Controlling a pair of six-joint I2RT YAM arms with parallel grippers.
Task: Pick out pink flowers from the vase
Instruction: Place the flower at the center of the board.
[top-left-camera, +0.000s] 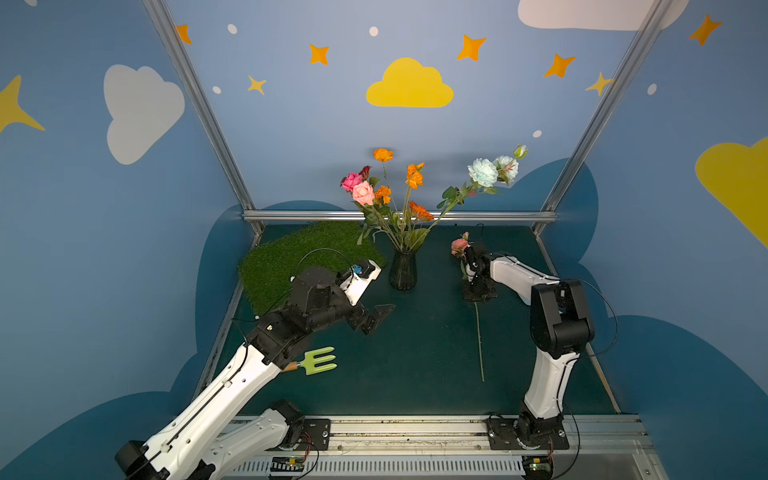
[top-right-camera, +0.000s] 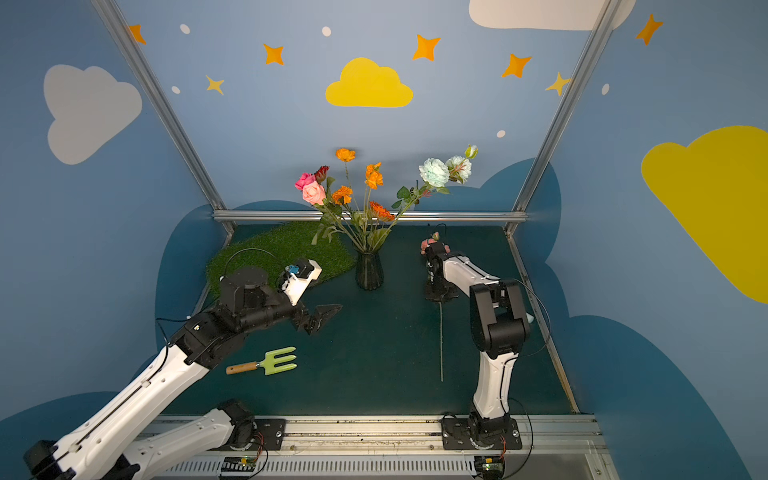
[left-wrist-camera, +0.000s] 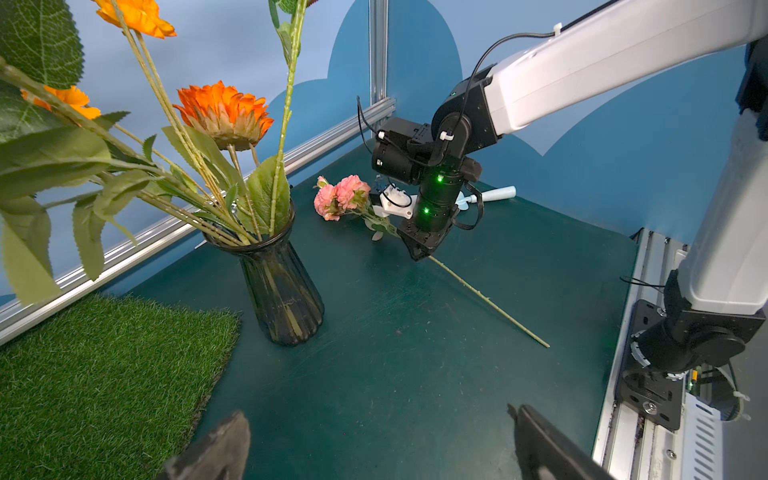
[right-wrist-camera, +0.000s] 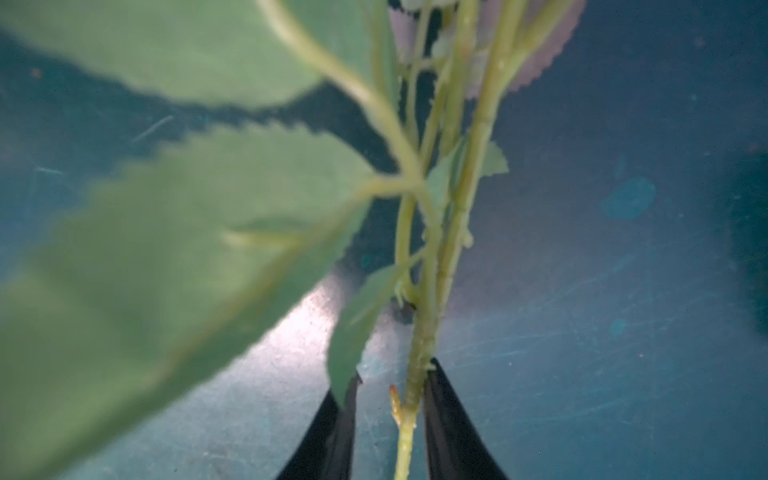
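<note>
The dark ribbed glass vase (top-left-camera: 402, 270) (top-right-camera: 369, 270) (left-wrist-camera: 282, 299) stands mid-table at the back. A light pink rose (top-left-camera: 363, 193) (top-right-camera: 313, 192) and a magenta rose (top-left-camera: 351, 180) rise from it on the left side. A peach-pink cluster flower (top-left-camera: 458, 246) (left-wrist-camera: 340, 197) lies on the table to the vase's right, its long stem (top-left-camera: 480, 345) pointing toward the front. My right gripper (top-left-camera: 478, 291) (right-wrist-camera: 392, 372) points down over that stem, jaws slightly apart; the stem rests against one finger, with a gap to the other. My left gripper (top-left-camera: 380, 319) (left-wrist-camera: 376, 413) hovers open and empty left-front of the vase.
Orange flowers (top-left-camera: 413, 178), a red bloom (top-left-camera: 365, 171) and white-pale blue blooms (top-left-camera: 484, 171) also stand in the vase. A green grass mat (top-left-camera: 299, 257) lies at the back left. A green hand fork (top-left-camera: 320, 360) lies near the left arm. A pale blue tool (left-wrist-camera: 496, 193) lies behind the right arm.
</note>
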